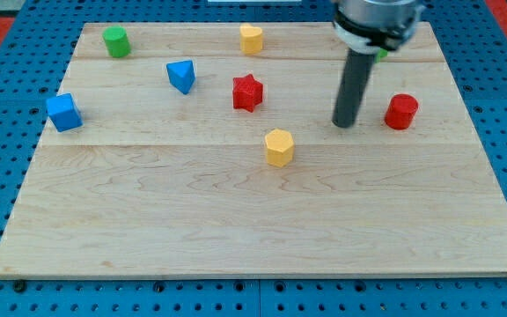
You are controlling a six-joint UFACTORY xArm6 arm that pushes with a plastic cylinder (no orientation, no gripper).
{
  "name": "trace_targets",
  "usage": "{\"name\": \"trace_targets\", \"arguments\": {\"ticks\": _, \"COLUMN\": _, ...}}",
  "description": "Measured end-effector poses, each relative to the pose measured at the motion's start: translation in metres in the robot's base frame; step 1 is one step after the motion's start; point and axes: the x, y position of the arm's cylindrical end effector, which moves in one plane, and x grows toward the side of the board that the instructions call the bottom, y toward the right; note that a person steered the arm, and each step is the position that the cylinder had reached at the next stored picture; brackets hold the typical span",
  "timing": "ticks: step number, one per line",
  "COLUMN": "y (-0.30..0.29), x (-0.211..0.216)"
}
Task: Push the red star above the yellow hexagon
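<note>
The red star (247,92) lies on the wooden board (236,220), up and to the left of the yellow hexagon (279,147), with a gap between them. My tip (345,123) stands to the right of both, about level between them, touching neither. It is closer to the red cylinder (401,112) on its right.
A yellow block (251,38) sits near the top edge. A green cylinder (116,41) is at the top left. A blue triangular block (181,76) and a blue cube (63,113) lie on the left. A green block (382,53) peeks from behind the arm.
</note>
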Motion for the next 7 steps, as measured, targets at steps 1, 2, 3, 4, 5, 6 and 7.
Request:
{"name": "trace_targets", "arguments": {"ticks": 1, "y": -0.029, "x": -0.055}}
{"name": "trace_targets", "arguments": {"ticks": 2, "y": -0.081, "x": -0.066}}
{"name": "trace_targets", "arguments": {"ticks": 3, "y": -0.149, "x": -0.066}}
{"name": "trace_targets", "arguments": {"ticks": 4, "y": -0.155, "x": -0.06}}
{"name": "trace_targets", "arguments": {"ticks": 5, "y": -0.113, "x": -0.02}}
{"name": "trace_targets", "arguments": {"ticks": 6, "y": -0.085, "x": 0.002}}
{"name": "trace_targets", "arguments": {"ticks": 7, "y": -0.07, "x": 0.005}}
